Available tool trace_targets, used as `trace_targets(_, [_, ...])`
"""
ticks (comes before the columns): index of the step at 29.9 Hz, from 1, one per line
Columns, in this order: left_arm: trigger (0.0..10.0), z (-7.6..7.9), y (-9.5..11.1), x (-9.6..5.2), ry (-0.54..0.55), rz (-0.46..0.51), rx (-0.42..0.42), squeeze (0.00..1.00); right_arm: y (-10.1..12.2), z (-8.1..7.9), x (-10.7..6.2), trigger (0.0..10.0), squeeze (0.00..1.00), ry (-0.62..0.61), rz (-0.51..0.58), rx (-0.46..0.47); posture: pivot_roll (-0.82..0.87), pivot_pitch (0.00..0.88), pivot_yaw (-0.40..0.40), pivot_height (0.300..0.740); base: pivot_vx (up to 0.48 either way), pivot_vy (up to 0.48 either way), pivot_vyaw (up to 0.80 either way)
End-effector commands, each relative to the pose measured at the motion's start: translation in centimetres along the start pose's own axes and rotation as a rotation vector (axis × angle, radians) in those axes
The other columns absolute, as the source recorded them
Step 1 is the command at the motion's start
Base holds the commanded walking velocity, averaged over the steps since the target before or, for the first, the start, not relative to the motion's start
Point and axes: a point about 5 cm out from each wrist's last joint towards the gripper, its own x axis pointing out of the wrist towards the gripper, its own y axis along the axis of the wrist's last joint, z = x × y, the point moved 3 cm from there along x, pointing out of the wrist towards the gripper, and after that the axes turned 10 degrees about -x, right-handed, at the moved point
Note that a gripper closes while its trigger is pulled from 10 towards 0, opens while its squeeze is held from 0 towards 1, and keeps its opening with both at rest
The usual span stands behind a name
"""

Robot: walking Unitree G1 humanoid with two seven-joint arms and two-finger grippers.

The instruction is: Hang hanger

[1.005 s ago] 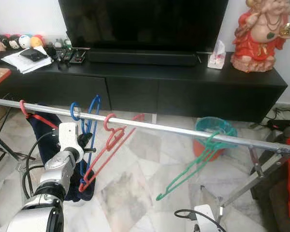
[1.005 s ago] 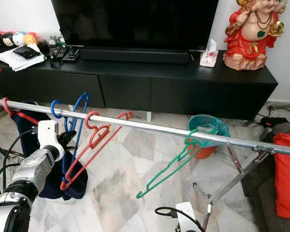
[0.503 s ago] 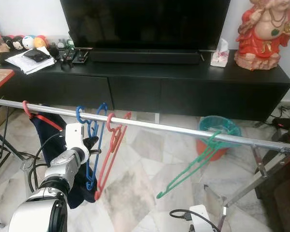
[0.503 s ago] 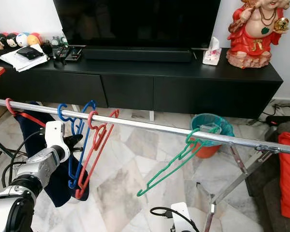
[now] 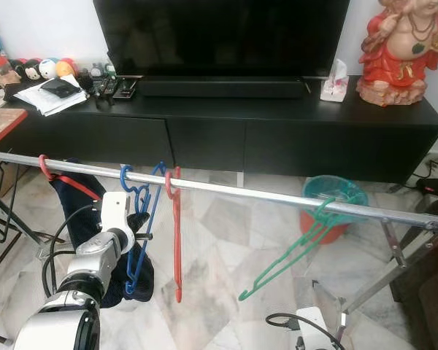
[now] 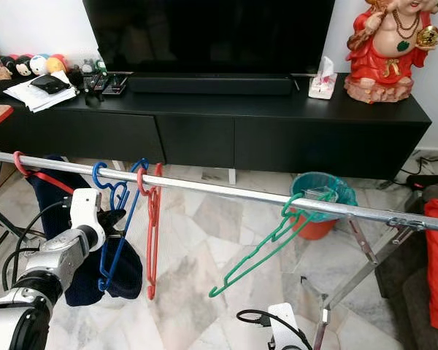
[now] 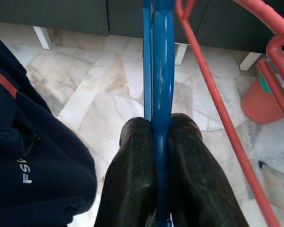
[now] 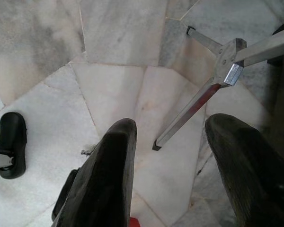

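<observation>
So my left gripper (image 7: 156, 142) is clamped tight on the blue hanger (image 5: 140, 232), pinching its flat side bar between both fingers with no gap at all. The hanger's hook is already over the metal rail (image 5: 248, 192), at about one o'clock and above my gripper as seen from my head, and its long axis runs steeply down from the hook towards seven o'clock, ending low beside the dark blue garment (image 5: 84, 211). My left arm is the near one; my right gripper (image 8: 173, 156) hangs low over the marble floor (image 8: 42, 38) with its fingers spread wide and nothing between them, close to a leg of the rack (image 8: 199, 101).

The relation that matters is hook to rail: the hook sits on it, so I judge that all that is left is to let go and draw my gripper back towards seven o'clock without dragging the bar along.

Just beside the blue hanger, at three o'clock of it, the red hanger (image 5: 176, 233) hangs straight down, edge-on to me. A second ago it was swung out at a slant towards seven o'clock; half a second ago it was steeper; now it is plumb. The green hanger (image 5: 292, 248), well apart at three o'clock, keeps its slant, and my grip on the blue one is unchanged
</observation>
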Motion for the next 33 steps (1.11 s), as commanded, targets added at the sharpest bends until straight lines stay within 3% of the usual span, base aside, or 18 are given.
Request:
trace_targets(1, [10.0, -1.0, -2.4, -0.7, 0.022, -0.089, 0.018, 0.0, 0.3, -0.3, 0.0, 10.0, 0.0, 0.007, 0.004, 0.011, 0.02, 0.0, 0.075, 0.74, 0.0, 0.0, 0.0])
trace_targets(18, [10.0, -2.0, -1.8, -2.6, 0.017, -0.031, 0.089, 0.0, 0.6, -1.2, -0.2, 10.0, 0.0, 0.011, 0.009, 0.007, 0.03, 0.0, 0.07, 0.74, 0.0, 0.0, 0.0])
trace_targets(24, [10.0, -2.4, -0.7, -3.1, 0.062, 0.05, 0.056, 0.0, 1.1, -1.0, -0.1, 10.0, 0.0, 0.006, 0.018, 0.007, 0.03, 0.0, 0.073, 0.74, 0.0, 0.0, 0.0])
trace_targets(33, [10.0, -2.5, -0.8, -3.4, 0.091, 0.06, 0.057, 0.0, 1.2, -1.0, -0.1, 10.0, 0.0, 0.004, 0.021, 0.003, 0.03, 0.0, 0.07, 0.74, 0.0, 0.0, 0.0])
